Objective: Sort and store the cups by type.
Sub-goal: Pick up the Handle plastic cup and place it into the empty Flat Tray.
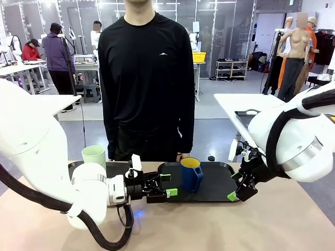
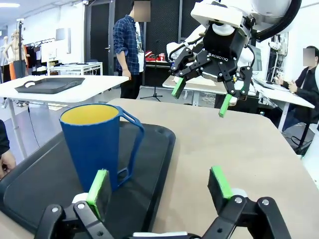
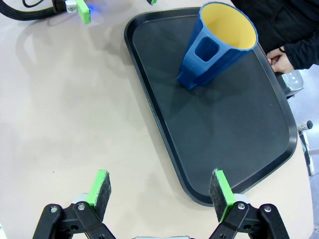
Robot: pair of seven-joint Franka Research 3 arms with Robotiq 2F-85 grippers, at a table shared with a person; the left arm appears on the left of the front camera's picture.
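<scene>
Jaws of both grippers stand spread with nothing between them. On the left gripper (image 2: 159,186), the left wrist view puts one green pad (image 2: 98,187) just beside the base of the blue mug (image 2: 97,142), whose thin loop handle turns toward the open gap. That mug stands upright on a smooth black tray (image 2: 154,149) with rounded corners and a raised rim. From above, the right wrist view reveals the mug's yellow inside and tapered body, well ahead of the right gripper (image 3: 159,191), which hangs over the tray's near edge and the bare tan worktop (image 3: 75,114). Across the worktop, the front view adds the mint-green tumbler (image 1: 94,156), plain and handleless, behind the left arm, and a person's black sleeve beyond the tray.
</scene>
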